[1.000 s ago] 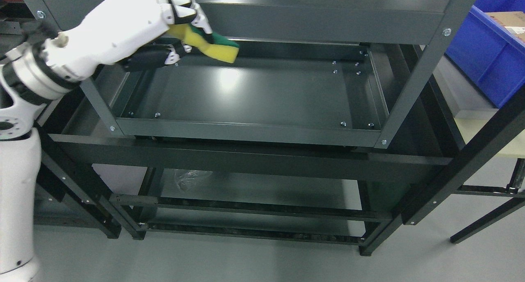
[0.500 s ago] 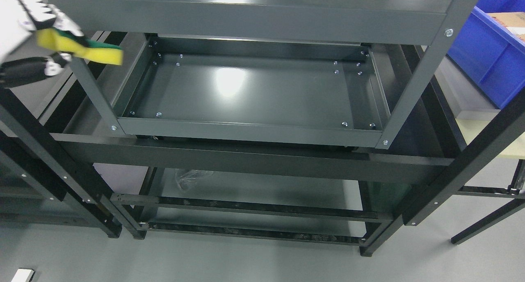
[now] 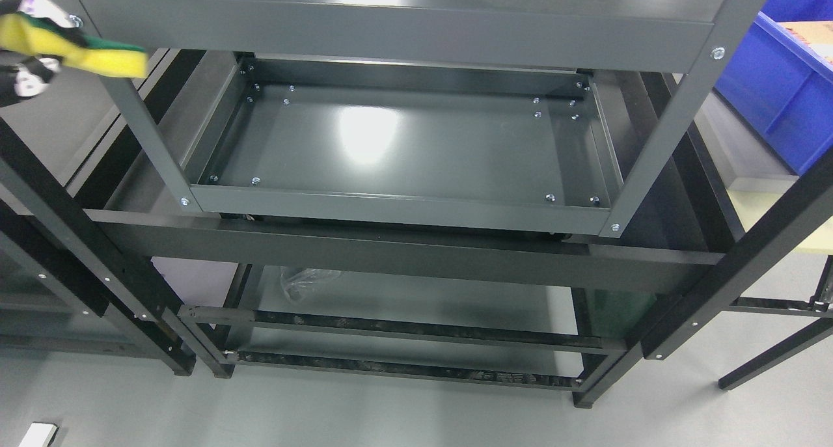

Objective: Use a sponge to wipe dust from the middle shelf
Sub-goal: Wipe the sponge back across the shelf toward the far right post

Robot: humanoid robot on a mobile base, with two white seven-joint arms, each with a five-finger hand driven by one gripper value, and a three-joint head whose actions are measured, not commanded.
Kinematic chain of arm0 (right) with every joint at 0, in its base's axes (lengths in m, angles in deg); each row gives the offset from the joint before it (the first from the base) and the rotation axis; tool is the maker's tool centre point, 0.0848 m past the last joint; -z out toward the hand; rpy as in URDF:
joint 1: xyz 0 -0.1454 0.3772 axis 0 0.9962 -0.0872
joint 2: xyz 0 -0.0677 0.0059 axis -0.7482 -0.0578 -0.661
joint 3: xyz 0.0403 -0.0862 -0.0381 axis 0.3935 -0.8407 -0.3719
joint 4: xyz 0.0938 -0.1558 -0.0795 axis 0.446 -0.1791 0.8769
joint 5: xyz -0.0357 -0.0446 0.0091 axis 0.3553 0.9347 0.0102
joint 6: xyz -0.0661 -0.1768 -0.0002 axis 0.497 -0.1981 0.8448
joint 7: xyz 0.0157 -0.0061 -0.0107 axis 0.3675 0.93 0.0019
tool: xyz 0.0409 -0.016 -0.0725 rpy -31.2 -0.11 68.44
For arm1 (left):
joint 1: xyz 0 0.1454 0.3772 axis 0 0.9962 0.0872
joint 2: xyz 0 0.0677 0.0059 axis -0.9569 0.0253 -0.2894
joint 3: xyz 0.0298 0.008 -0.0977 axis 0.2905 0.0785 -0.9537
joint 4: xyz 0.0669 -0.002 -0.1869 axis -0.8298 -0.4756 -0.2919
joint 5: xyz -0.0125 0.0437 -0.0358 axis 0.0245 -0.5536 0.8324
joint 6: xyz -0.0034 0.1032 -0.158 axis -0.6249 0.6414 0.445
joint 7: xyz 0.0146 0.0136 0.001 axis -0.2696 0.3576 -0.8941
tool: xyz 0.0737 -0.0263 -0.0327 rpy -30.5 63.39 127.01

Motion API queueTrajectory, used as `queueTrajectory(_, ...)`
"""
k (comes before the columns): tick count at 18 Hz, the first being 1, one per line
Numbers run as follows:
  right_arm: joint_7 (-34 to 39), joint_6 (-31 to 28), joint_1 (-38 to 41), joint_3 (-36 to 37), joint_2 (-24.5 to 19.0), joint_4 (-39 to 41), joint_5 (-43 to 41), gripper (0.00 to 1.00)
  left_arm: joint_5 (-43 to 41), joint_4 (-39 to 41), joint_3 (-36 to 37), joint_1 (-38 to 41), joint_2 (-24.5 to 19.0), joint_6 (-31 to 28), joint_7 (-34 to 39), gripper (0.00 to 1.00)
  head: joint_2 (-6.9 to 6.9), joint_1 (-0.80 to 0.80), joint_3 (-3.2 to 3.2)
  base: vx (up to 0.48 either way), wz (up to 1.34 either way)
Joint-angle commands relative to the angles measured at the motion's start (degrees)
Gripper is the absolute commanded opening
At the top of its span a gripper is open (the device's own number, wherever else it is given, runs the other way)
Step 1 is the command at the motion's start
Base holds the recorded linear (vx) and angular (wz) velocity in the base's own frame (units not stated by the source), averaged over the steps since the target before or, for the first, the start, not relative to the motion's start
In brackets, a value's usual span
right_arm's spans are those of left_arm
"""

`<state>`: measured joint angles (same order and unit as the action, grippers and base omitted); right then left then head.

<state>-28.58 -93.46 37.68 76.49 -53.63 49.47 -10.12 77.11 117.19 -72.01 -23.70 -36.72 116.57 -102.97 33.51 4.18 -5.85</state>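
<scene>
The middle shelf (image 3: 403,141) is a dark grey metal tray in the middle of the rack, bare, with a light glare on it. My left hand (image 3: 16,50) shows only at the upper left edge, mostly cut off by the frame. It is shut on a yellow sponge with a green scrub side (image 3: 84,53). The sponge is held outside the rack, across the front left post (image 3: 140,115), well away from the shelf. The right hand is out of view.
The top shelf's front lip (image 3: 390,24) hangs over the middle shelf. A blue bin (image 3: 774,89) stands at the right. A crumpled clear plastic bag (image 3: 302,284) lies on the lower shelf. Black rack frames (image 3: 65,232) stand at the left and right.
My left hand has pulled the sponge out of the middle shelf and far to the left, nearly out of the picture. The camera has shifted slightly.
</scene>
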Motion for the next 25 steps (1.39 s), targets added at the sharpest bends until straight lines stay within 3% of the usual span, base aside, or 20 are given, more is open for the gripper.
queueTrajectory(1, 0.01, -0.05, 0.02, 0.01, 1.00, 1.00, 0.00, 1.00, -5.08, 0.01, 14.14, -3.53, 19.80, 0.03, -1.59, 0.00, 0.00, 0.00, 0.00, 0.000, 0.00)
queueTrajectory(6, 0.01, -0.05, -0.07, 0.01, 1.00, 1.00, 0.00, 1.00, -14.47, 0.98, 18.20, -7.39, 35.34, 0.03, -2.55, 0.00, 0.00, 0.00, 0.00, 0.000, 0.00)
queueTrajectory(9, 0.01, -0.05, 0.02, 0.01, 1.00, 1.00, 0.00, 1.00, -20.72, 0.98, 21.51, -10.47, 35.44, 0.03, -2.30, 0.00, 0.00, 0.00, 0.00, 0.000, 0.00)
queueTrajectory(13, 0.01, -0.05, 0.02, 0.01, 1.00, 1.00, 0.00, 1.00, -21.35, 1.15, 30.93, -11.01, 35.44, 0.03, -0.10, 0.00, 0.00, 0.00, 0.00, 0.000, 0.00)
queueTrajectory(25, 0.01, -0.05, -0.07, 0.01, 1.00, 1.00, 0.00, 1.00, -21.53, 1.25, 44.21, -14.79, 35.44, 0.03, 18.96, 0.00, 0.00, 0.00, 0.00, 0.000, 0.00)
